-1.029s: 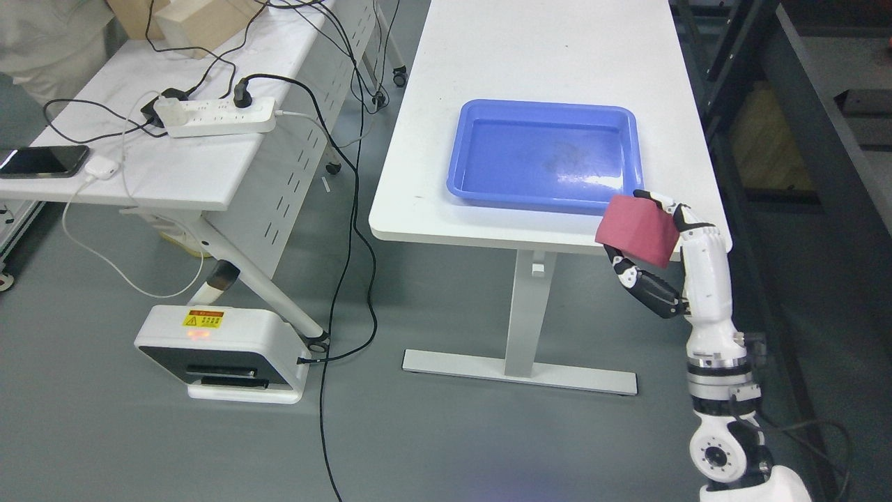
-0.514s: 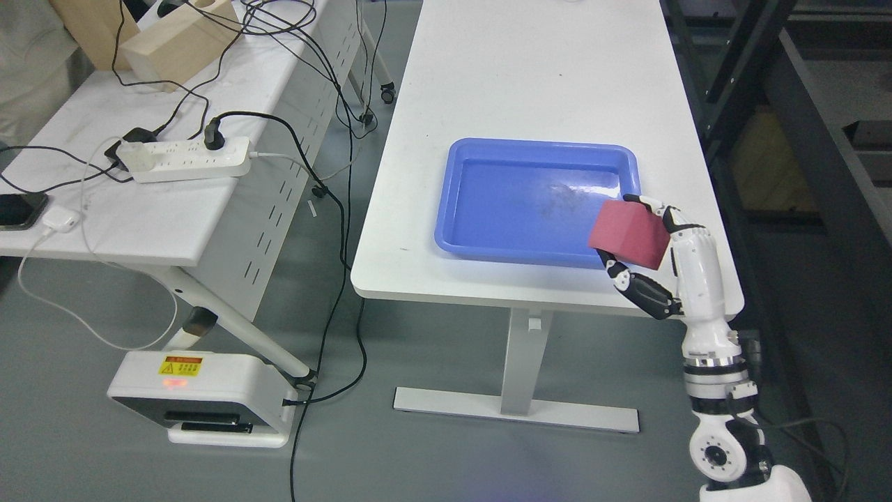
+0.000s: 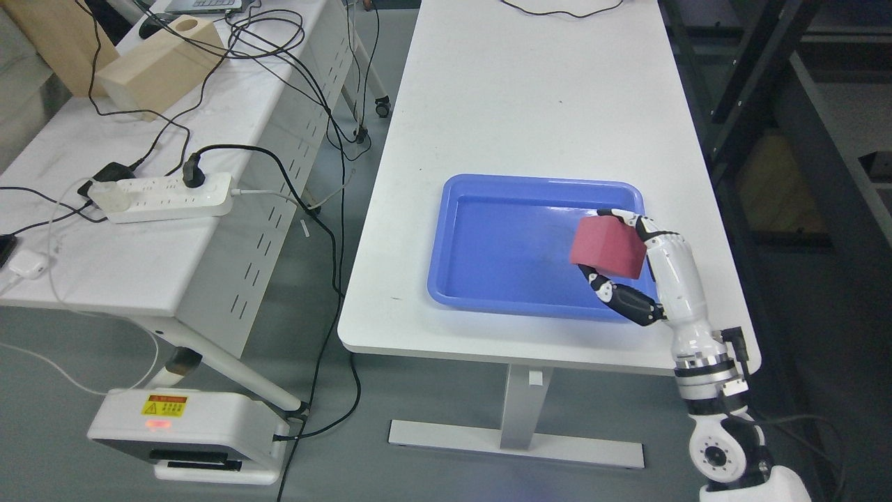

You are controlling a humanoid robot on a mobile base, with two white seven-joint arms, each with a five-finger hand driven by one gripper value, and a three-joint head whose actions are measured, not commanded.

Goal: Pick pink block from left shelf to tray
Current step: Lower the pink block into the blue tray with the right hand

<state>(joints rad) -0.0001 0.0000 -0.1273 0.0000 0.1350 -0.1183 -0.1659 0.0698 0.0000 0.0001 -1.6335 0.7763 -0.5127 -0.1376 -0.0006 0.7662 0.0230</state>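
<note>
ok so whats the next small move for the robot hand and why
Probably lower and then release: the right robot hand grips the pink block over the right part of the blue tray, whose floor looks bare, so little travel seems needed before letting go.

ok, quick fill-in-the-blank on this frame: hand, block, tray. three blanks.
1. The right robot hand is shut on the ____ block.
2. The block is held above the ____ side of the blue tray.
3. The tray sits on a ____ table.

Missing words: pink; right; white
</note>
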